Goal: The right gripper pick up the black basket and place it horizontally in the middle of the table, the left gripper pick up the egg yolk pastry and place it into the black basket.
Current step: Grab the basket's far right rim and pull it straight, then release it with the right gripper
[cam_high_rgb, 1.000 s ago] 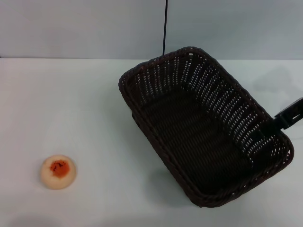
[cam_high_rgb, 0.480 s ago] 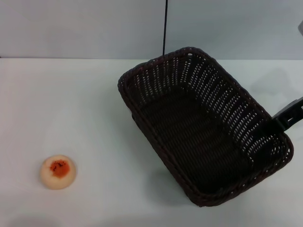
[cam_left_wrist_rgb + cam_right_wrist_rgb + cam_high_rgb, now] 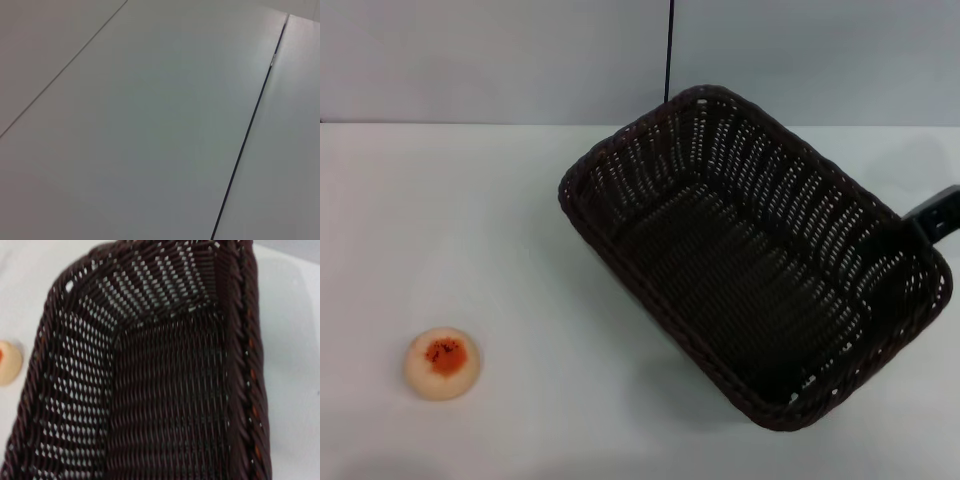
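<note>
Dark woven basket (image 3: 750,260); cream, seemingly orange-centred pastry (image 3: 442,363)

Pale grey wall (image 3: 490,60) behind, split by a thin dark vertical seam (image 3: 669,50); nothing else apart.

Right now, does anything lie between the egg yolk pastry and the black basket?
No. In the head view, only bare table separates the egg yolk pastry from the black basket.

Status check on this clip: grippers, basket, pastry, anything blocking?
Right gripper at the black basket far-right rim, basket lying diagonally. Left gripper out of view. Egg yolk pastry alone on the table, front left. Nothing between them.
</note>
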Robot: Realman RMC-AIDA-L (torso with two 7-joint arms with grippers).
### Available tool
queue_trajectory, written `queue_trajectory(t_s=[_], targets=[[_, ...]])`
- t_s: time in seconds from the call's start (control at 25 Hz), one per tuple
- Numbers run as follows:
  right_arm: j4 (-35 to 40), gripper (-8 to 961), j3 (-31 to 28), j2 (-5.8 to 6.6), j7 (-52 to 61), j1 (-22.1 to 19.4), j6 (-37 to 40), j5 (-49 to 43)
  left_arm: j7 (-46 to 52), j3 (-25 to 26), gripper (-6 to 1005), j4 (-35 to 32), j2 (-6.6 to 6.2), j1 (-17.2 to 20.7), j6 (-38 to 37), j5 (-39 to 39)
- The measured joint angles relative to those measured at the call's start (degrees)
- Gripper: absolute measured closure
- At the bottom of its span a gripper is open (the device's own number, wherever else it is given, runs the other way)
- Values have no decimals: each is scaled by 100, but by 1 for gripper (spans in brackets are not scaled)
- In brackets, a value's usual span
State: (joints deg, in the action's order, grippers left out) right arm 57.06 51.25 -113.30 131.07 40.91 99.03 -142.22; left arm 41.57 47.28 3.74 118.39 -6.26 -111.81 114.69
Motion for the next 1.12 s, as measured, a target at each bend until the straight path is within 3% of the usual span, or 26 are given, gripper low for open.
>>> queue_trajectory(t_s=[0.36, 0.48, 0.64, 0.72, 0.92, 1.12], targets=[[-202, 796, -732, 111, -272, -14, 99, 541, 0, 0, 199, 3, 0, -57, 12, 0], [-320, 798, -849, 212, -312, -26, 301, 1084, 0, 0, 199, 4, 0, -64, 18, 0], [-326, 798, -857, 361, -403, -61, 458, 1478, 0, 0, 199, -2, 0, -72, 26, 0], [-320, 798, -846, 499, -492, 28, 537, 1523, 0, 0, 199, -8, 0, -73, 28, 0], [-306, 799, -742, 666, -820, 289, 712, 1497, 1, -37, 199, -6, -3, -94, 57, -2], [-295, 799, -238, 765, -1503, 560, 850, 1484, 49, -347, 199, -7, -22, -152, 43, 9]])
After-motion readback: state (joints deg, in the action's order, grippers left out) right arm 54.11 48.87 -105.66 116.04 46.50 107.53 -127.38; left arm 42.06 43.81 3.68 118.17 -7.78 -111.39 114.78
